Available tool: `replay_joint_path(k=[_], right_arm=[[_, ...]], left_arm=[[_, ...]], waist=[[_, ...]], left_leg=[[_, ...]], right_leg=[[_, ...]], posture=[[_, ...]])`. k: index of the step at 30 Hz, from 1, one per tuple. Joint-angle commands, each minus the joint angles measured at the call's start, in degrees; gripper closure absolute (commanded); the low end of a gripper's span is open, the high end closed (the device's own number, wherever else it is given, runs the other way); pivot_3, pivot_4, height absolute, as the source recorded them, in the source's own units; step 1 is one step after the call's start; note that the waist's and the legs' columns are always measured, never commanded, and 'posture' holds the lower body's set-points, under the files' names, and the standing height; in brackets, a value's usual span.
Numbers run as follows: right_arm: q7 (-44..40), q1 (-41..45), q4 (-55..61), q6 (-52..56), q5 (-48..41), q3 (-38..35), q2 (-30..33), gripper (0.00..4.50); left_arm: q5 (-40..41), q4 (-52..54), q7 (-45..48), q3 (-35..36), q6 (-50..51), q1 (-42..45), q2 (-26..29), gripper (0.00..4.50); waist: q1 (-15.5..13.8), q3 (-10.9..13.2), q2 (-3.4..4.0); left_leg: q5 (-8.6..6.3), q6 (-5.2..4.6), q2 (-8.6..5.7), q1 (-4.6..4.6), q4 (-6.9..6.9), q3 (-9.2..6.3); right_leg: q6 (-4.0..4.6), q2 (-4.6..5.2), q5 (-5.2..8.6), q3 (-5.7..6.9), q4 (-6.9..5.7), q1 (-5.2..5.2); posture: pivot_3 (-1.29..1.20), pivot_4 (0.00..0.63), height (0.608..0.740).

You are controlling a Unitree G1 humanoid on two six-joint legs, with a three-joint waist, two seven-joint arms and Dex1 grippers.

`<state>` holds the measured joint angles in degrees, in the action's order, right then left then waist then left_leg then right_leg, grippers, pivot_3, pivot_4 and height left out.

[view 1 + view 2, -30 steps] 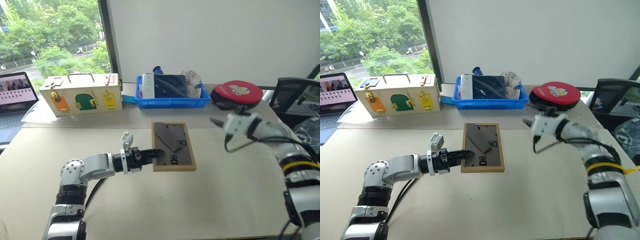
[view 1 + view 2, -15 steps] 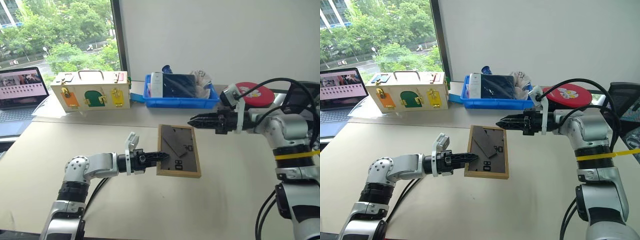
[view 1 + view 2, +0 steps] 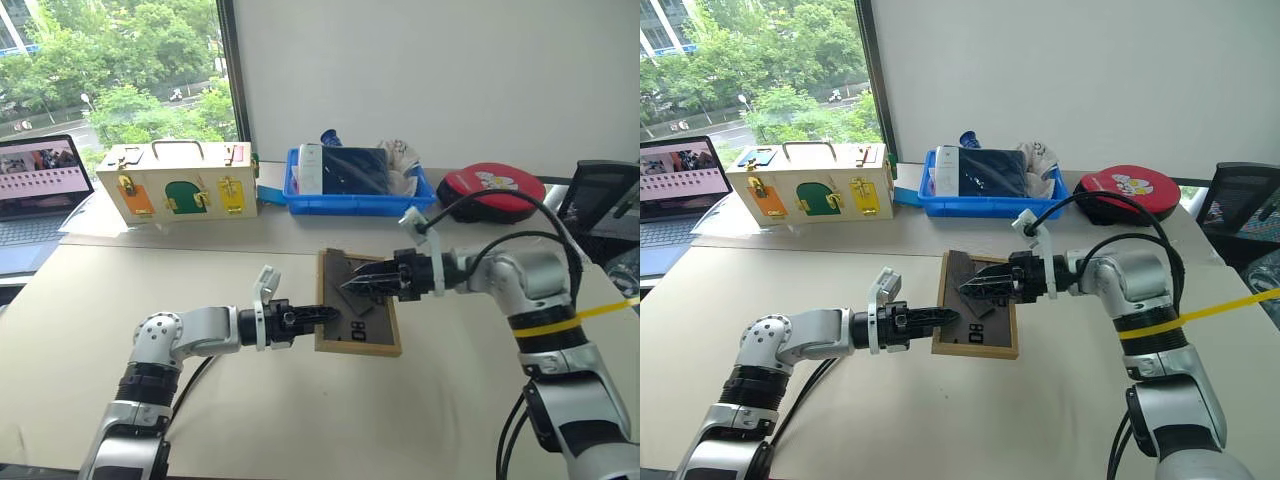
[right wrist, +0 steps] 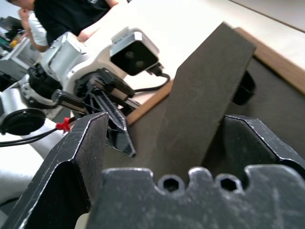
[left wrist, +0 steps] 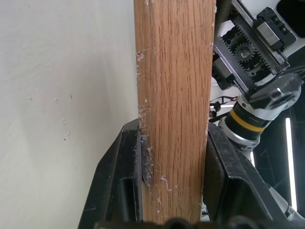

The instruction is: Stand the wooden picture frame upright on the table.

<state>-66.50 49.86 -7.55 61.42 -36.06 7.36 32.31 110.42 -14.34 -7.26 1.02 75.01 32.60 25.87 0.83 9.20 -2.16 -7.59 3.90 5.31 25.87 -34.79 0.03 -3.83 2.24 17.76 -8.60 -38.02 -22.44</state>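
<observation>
Since one second ago the right end effector [image 3: 352,284] has come in from the far right side of the counter [image 3: 450,400] and now sits over the dark back of the wooden picture frame [image 3: 372,342], with its fingers spread wide on both sides of the stand flap [image 4: 202,102] and not closed on it. The left end effector [image 3: 322,313] has not moved: it is clamped on the left wooden edge of the frame. The frame lies near the middle of the counter, back side up, and seems lifted a little on the gripped side.

I think the flap can slip out if the right fingers close too shallow, or the hinge can be strained if it is pulled too hard. Also the frame may turn in the left grip, because only one edge is held.

The blue bin [image 3: 355,204] at the back holds a white object, a dark flat object and some crumpled material. The wooden box [image 3: 180,184] with coloured latches is closed.
</observation>
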Motion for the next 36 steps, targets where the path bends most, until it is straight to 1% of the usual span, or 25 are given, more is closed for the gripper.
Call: replay_joint_path(k=[1,2,4,7,12,14,17,19,20,21,23,24,25,26,27,28,31,36], right_arm=[[-12.6,-4.4,12.5,-8.4,-3.4,1.0,4.0,0.32],[-14.3,-5.3,14.3,-9.8,-4.0,0.4,4.8,0.32],[-13.6,-5.5,15.3,-9.6,-6.1,-2.9,4.9,0.32],[-11.5,-7.5,16.0,-18.9,-0.8,-4.5,5.9,0.32],[-5.4,-10.5,13.5,-34.6,10.4,-3.8,6.9,0.32],[-4.6,-11.2,9.6,-41.5,16.0,-2.7,9.1,0.32],[-3.7,-9.7,1.5,-45.7,17.9,-6.1,12.2,0.32],[-2.4,-8.3,-4.0,-51.0,20.0,-7.7,13.7,0.32],[-1.6,-7.9,-6.2,-54.4,21.1,-8.2,14.0,0.32],[0.3,-7.7,-8.7,-60.6,24.0,-8.1,14.3,0.32],[9.8,-7.4,-13.9,-78.4,33.8,-6.7,14.4,0.32],[16.5,-7.8,-15.8,-89.0,42.7,-3.8,15.9,0.32],[21.1,-7.9,-17.5,-96.3,48.8,-1.9,16.8,0.32],[24.6,-8.2,-18.7,-101.3,52.7,-0.9,17.1,0.32],[30.8,-8.7,-19.5,-105.8,57.4,-0.1,16.6,0.32],[36.2,-9.2,-20.2,-108.6,61.0,0.3,15.6,0.32],[48.3,-9.6,-21.1,-113.7,69.1,1.1,14.0,0.32],[60.2,-8.5,-18.7,-116.4,74.1,0.2,11.4,0.32]], left_arm=[[2.6,2.4,1.6,1.1,-1.1,1.5,0.1,3.37],[2.6,2.3,1.6,1.1,-1.3,1.4,0.2,3.37],[2.6,2.4,1.7,1.5,-1.5,0.9,0.7,3.37],[2.6,1.8,2.8,2.0,-1.0,0.7,2.1,3.37],[2.4,0.1,4.1,1.3,-0.9,1.9,3.1,3.37],[1.5,-1.0,4.9,0.9,-0.5,2.8,3.1,3.37],[-0.9,-3.4,6.6,0.9,0.5,4.3,3.1,3.37],[-1.8,-4.5,7.4,1.1,1.2,5.1,3.1,3.37],[-2.0,-4.9,8.0,1.2,1.7,5.4,3.2,3.37],[-1.8,-5.2,9.0,1.3,2.5,5.8,3.4,3.37],[0.5,-5.3,10.9,1.4,4.1,6.1,3.6,3.37],[1.1,-5.3,11.6,1.3,4.6,6.2,3.5,3.37],[1.3,-5.4,12.0,1.2,4.9,6.4,3.4,3.37],[1.4,-5.5,12.3,1.2,5.1,6.6,3.3,3.37],[1.3,-5.6,12.5,1.1,5.2,6.9,3.3,3.37],[1.1,-5.7,12.7,1.0,5.3,7.1,3.3,3.37],[-0.8,-6.6,12.7,1.3,4.8,8.1,3.2,3.37],[-1.5,-8.0,13.3,2.3,4.6,9.2,3.0,3.37]], waist=[[-0.3,0.0,0.02],[-0.5,0.0,0.03],[-0.6,0.0,0.03],[-0.4,0.0,0.03],[-0.1,0.0,0.03],[0.0,0.0,0.04],[-0.4,0.0,0.03],[-0.6,0.0,0.04],[-0.6,0.0,0.04],[-0.6,0.1,0.05],[-0.3,0.1,0.05],[-0.2,0.1,0.05],[-0.1,0.1,0.07],[-0.1,0.1,0.09],[0.0,0.1,0.1],[0.0,0.1,0.1],[0.2,0.1,0.1],[0.0,0.1,0.16]], left_leg=[[0.0,0.0,0.0,0.03,0.0,-0.03],[-0.01,-0.01,0.0,0.13,-0.03,-0.08],[-0.02,-0.03,-0.02,0.3,-0.1,-0.12],[0.01,-0.03,-0.02,0.26,-0.13,-0.14],[0.05,-0.04,-0.03,0.26,-0.11,-0.19],[0.06,-0.03,-0.03,0.25,-0.1,-0.19],[0.07,-0.05,-0.09,0.28,-0.12,-0.19],[0.08,-0.07,-0.16,0.28,-0.1,-0.19],[0.09,-0.09,-0.21,0.29,-0.08,-0.19],[0.09,-0.09,-0.22,0.28,-0.07,-0.19],[0.09,-0.09,-0.22,0.28,0.0,-0.19],[0.1,-0.08,-0.22,0.28,0.04,-0.19],[0.1,-0.08,-0.22,0.28,0.04,-0.19],[0.11,-0.06,-0.22,0.28,0.05,-0.19],[0.11,-0.06,-0.25,0.28,0.06,-0.19],[0.12,-0.05,-0.25,0.28,0.06,-0.19],[0.17,0.01,-0.25,0.27,0.06,-0.2],[0.34,0.07,-0.32,0.27,0.04,-0.23]], right_leg=[[0.0,0.0,0.0,0.04,0.01,0.0],[-0.03,0.0,0.02,0.12,0.03,0.0],[-0.05,0.03,0.03,0.17,0.08,-0.08],[-0.04,0.03,0.02,0.17,0.0,-0.09],[-0.04,0.03,0.02,0.21,-0.01,-0.09],[-0.04,0.03,0.02,0.21,-0.02,-0.12],[-0.04,0.08,0.02,0.23,0.03,-0.08],[-0.04,0.16,0.02,0.23,0.04,-0.08],[-0.05,0.21,0.02,0.23,0.04,-0.1],[-0.05,0.22,0.02,0.23,0.04,-0.1],[-0.05,0.22,0.03,0.23,0.04,-0.12],[-0.05,0.22,0.03,0.23,0.05,-0.14],[-0.06,0.22,0.03,0.23,0.04,-0.16],[-0.06,0.22,0.03,0.23,0.04,-0.16],[-0.07,0.25,0.04,0.23,0.03,-0.2],[-0.07,0.25,0.04,0.22,0.03,-0.21],[-0.06,0.24,0.04,0.2,-0.03,-0.21],[-0.07,0.32,0.03,0.21,-0.07,-0.16]], posture=[[0.0,0.15,0.726],[0.0,0.15,0.726],[0.0,0.15,0.726],[0.0,0.15,0.726],[0.0,0.15,0.726],[0.0,0.15,0.726],[0.0,0.15,0.726],[0.0,0.15,0.726],[0.0,0.15,0.726],[0.0,0.15,0.726],[0.0,0.15,0.726],[0.0,0.15,0.726],[0.0,0.15,0.726],[0.0,0.15,0.726],[0.0,0.15,0.726],[0.0,0.15,0.726],[0.0,0.15,0.726],[0.0,0.15,0.726]])
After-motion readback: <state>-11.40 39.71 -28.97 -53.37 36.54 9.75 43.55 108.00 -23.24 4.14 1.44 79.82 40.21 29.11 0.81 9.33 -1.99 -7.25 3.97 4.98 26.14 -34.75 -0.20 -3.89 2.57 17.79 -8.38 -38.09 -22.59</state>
